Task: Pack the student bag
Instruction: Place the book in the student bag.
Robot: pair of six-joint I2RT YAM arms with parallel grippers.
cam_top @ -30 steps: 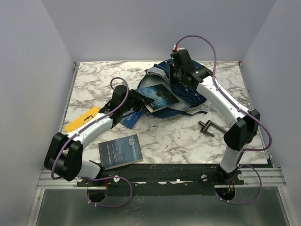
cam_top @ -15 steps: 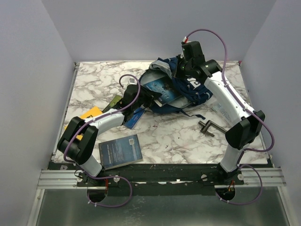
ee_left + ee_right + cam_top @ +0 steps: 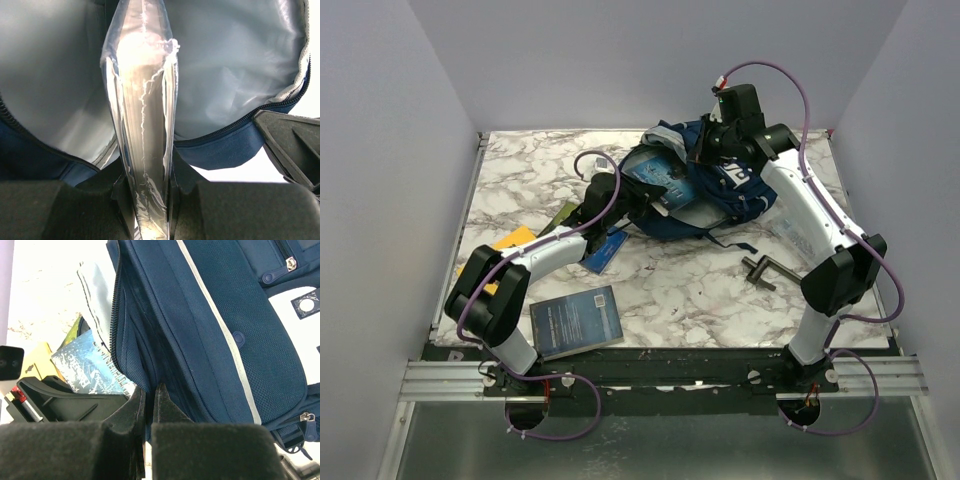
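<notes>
The marble table (image 3: 720, 290) takes up the middle of the top view. The student bag (image 3: 720, 195), navy with grey stripes, lies at 12 to 1 o'clock on it, its open mouth facing 9 o'clock. The left wrist view looks straight into that mouth, showing the pale grey lining (image 3: 240, 65). The right wrist view shows the navy outer panel (image 3: 210, 330) with 1 grey stripe and the zip edge.

The right gripper (image 3: 710, 150) sits over the bag's far side at 12 o'clock. Its 2 fingers are pressed together (image 3: 148, 400) and pinch a fold of navy fabric beside the zip. The left gripper (image 3: 638, 200) reaches in from 9 o'clock and is clamped (image 3: 147, 200) on a wrapped book (image 3: 665, 180). That book is seen edge-on (image 3: 145, 125) in clear film, and its leading part is inside the bag's mouth.

A second book (image 3: 577, 320) with a dark blue cover lies flat at 7 o'clock, well apart from the bag. A yellow envelope (image 3: 512, 242) lies at 9 o'clock, partly under the left arm. A metal clamp (image 3: 757, 270) rests at 4 o'clock, near the bag's lower edge. A small blue card (image 3: 603, 252) lies just beneath the left forearm.
</notes>
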